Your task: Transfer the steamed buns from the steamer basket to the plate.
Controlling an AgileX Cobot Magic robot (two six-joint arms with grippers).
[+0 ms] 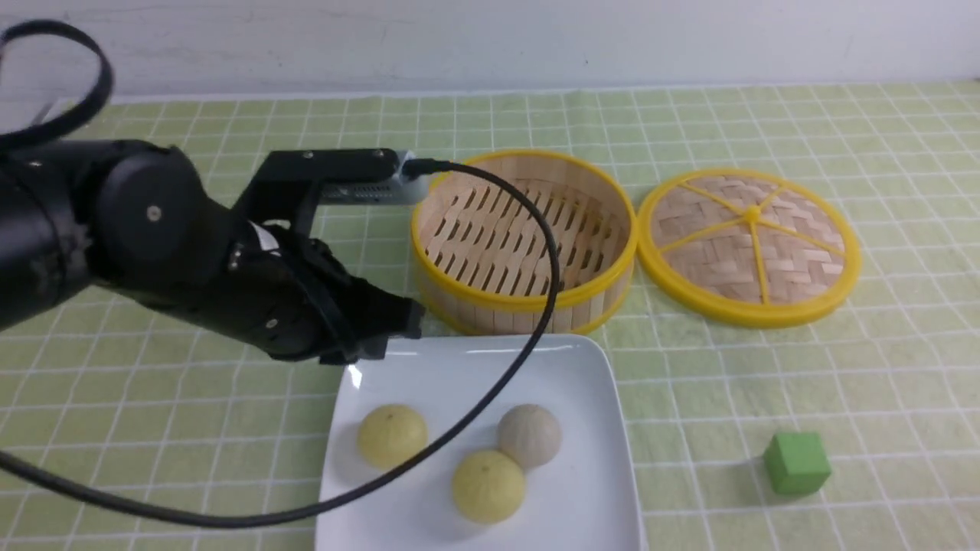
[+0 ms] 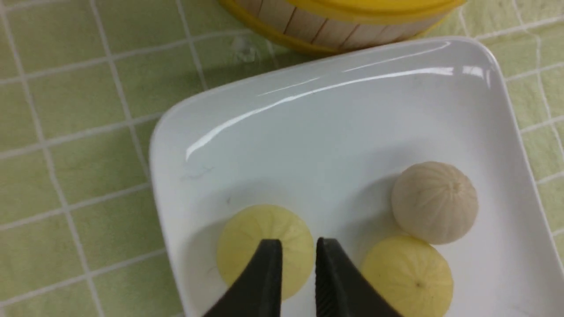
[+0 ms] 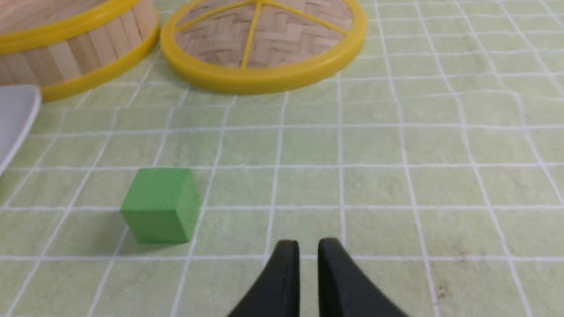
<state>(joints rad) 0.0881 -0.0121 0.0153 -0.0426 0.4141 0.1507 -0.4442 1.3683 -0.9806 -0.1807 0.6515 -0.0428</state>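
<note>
Three steamed buns lie on the white square plate [image 1: 582, 505]: a pale yellow one [image 1: 392, 435] at the left, a second yellow one [image 1: 488, 485] at the front, and a greyish off-white one [image 1: 529, 435] touching it. The bamboo steamer basket [image 1: 524, 241] stands empty just behind the plate. My left gripper [image 2: 298, 246] is partly open and empty, held above the plate's back left corner, over the left yellow bun [image 2: 264, 237]. The plate [image 2: 335, 127], the off-white bun [image 2: 434, 201] and the other yellow bun [image 2: 407, 275] also show in the left wrist view. My right gripper [image 3: 308, 246] is partly open and empty above the cloth.
The flat woven lid with yellow spokes [image 1: 749, 245] lies right of the basket. A green cube [image 1: 796, 461] sits on the checked green cloth right of the plate, and shows in the right wrist view [image 3: 161, 204]. My left arm's black cable [image 1: 528, 321] hangs over the plate.
</note>
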